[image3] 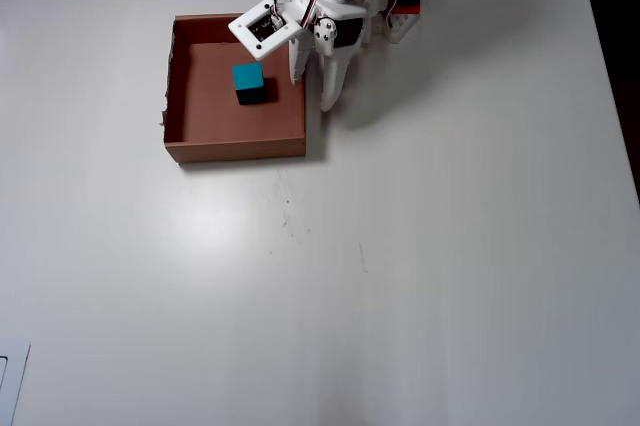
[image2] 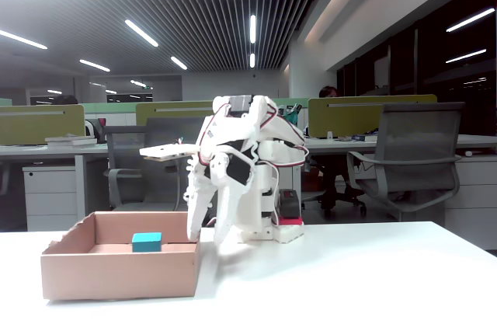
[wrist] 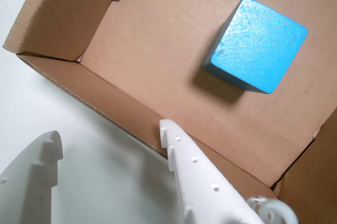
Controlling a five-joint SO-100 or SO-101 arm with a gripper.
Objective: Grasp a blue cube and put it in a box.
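The blue cube (wrist: 258, 42) lies on the floor of the brown cardboard box (wrist: 121, 103), free of the gripper. In the fixed view the cube (image2: 146, 242) sits inside the box (image2: 116, 273) at the table's left. In the overhead view the cube (image3: 248, 82) is near the middle of the box. My white gripper (wrist: 109, 134) is open and empty. It hangs over the box's right wall in the fixed view (image2: 206, 238) and the overhead view (image3: 312, 91), with one finger over the box and one outside.
The arm's base (image2: 289, 222) stands behind the box at the table's far edge. The white table (image3: 450, 246) spreads to the right and front. A pale object (image3: 10, 376) lies at the overhead view's bottom left corner. Office chairs and desks stand behind the table.
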